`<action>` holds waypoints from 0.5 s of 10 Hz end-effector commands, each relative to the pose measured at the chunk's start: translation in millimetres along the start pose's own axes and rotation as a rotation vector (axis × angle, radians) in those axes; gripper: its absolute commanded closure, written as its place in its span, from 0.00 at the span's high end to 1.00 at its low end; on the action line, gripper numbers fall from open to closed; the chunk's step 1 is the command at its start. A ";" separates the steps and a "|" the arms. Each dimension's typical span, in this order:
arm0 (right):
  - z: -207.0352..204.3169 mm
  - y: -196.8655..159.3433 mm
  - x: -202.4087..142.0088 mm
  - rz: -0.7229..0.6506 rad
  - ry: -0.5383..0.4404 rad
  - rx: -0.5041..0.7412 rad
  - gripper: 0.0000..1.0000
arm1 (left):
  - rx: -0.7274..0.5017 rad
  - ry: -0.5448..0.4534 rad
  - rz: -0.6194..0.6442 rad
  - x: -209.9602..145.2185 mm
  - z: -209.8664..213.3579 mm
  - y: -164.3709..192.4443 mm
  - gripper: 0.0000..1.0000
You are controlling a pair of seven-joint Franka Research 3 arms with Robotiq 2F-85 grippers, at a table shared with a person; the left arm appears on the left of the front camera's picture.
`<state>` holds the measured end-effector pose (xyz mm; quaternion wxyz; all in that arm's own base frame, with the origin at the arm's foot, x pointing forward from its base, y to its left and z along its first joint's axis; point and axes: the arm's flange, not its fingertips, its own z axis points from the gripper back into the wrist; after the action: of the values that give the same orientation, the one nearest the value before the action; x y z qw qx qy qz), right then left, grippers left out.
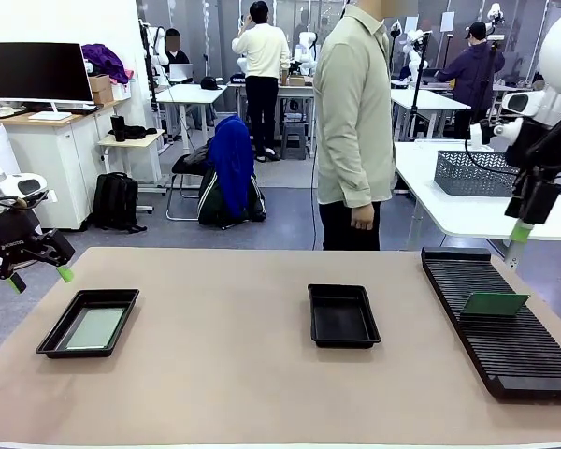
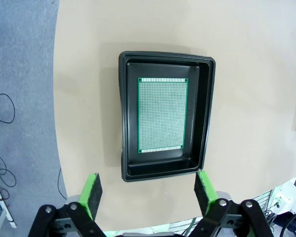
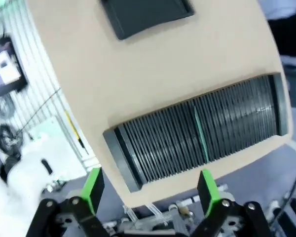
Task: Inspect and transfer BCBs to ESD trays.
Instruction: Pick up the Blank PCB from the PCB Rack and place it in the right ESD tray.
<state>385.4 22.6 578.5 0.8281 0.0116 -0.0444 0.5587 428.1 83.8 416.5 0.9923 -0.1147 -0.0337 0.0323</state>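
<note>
Nearest the robot's edge of the worktop (image 1: 243, 383), the left ESD tray (image 2: 201, 113) holds a flat BCB (image 2: 162, 114). It lies square on the tray floor with black showing all round it, so 1 transfer looks done. The left hand (image 2: 148, 193) hovers over that tray's end with its fingers wide apart and nothing between them, probably so its camera can look straight down on the board for inspection. A little farther in, the middle ESD tray (image 1: 343, 318) sits bare, likely waiting for the next board. To the right runs the long ribbed rack (image 1: 524, 355). In it 1 standing BCB (image 1: 494, 303) leans in a slot, which keeps its top edge free for gripping. The right hand (image 3: 150, 187) hangs well above the rack, fingers spread and empty. In its wrist view the board's edge lines up nearer 1 finger than the middle, so it likely needs centring before any descent. Beyond the far edge a person (image 1: 355, 122) stands side-on, arm hanging, not reaching in.
</note>
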 end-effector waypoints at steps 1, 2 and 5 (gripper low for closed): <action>10.8 -3.1 -19.1 0.135 0.027 0.002 1.00 | -0.007 -0.011 -0.015 1.5 -1.3 1.6 1.00; 12.0 -5.5 -28.7 0.197 0.027 0.007 1.00 | -0.007 -0.011 -0.015 1.5 -1.3 1.6 1.00; 13.3 -13.6 -56.9 0.328 -0.033 0.011 1.00 | -0.007 -0.011 -0.015 1.5 -1.3 1.6 1.00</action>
<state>377.8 -26.4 587.6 0.7423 0.0100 -0.0496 0.6682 428.1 83.8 416.5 0.9923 -0.1147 -0.0337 0.0323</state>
